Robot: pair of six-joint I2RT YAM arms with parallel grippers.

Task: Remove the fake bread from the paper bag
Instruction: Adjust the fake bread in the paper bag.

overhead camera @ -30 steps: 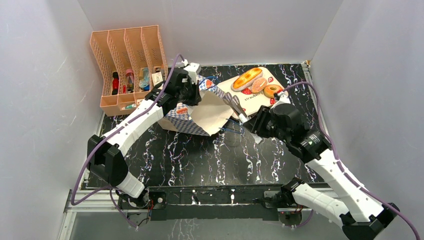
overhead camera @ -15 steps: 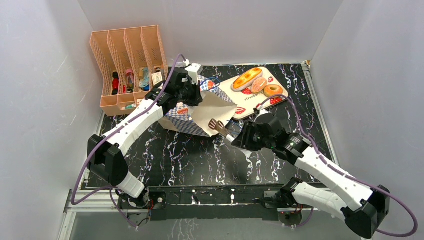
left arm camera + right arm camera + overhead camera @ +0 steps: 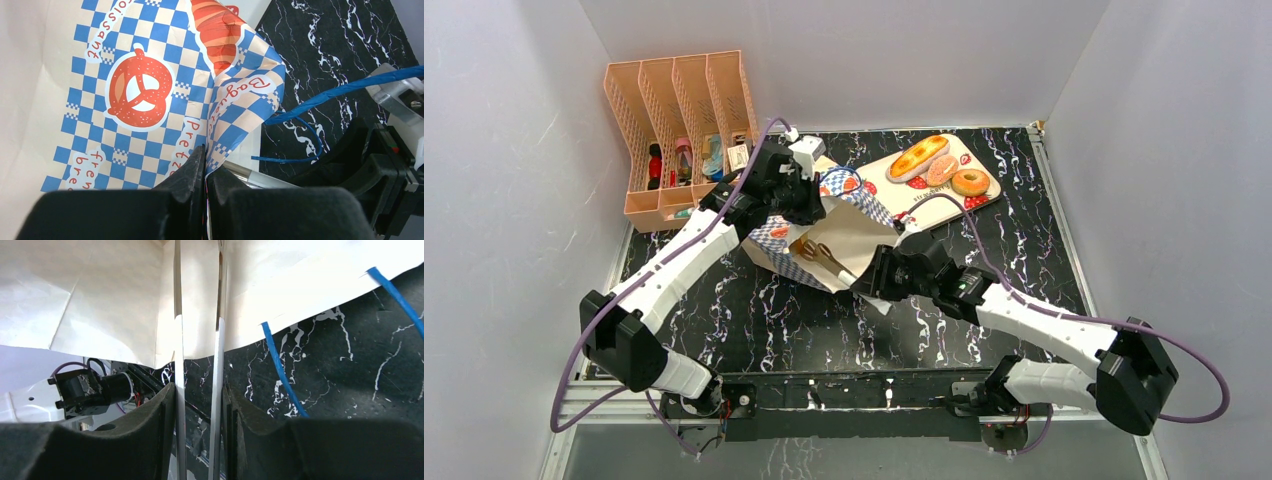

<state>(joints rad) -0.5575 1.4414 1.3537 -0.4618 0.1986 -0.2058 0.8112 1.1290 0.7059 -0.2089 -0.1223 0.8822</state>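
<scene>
Fake bread: orange-glazed long toy loaf (image 3: 918, 157), pink oval roll and golden ring (image 3: 970, 182) on the strawberry-printed tray (image 3: 894, 190); any remainder hidden in the tipped blue-checkered cream paper bag (image 3: 859, 225). We judge it light, rigid, slick: pinch mid-body. Left end effector (image 3: 205, 165) clenched on bag rim; right end effector (image 3: 197, 390) grasps metal tongs (image 3: 218, 340).

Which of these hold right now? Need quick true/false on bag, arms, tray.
1. The left gripper has its jaws clamped on the paper bag's checkered edge. True.
2. The right gripper is empty. False: it holds metal tongs, their tips reaching into the bag's mouth.
3. The tray carries four bread pieces. False: three show, the long loaf, the oval piece and the donut.
4. The bag's mouth opens toward the right arm. True.
5. The file rack stands at the far-right corner. False: far left.
</scene>
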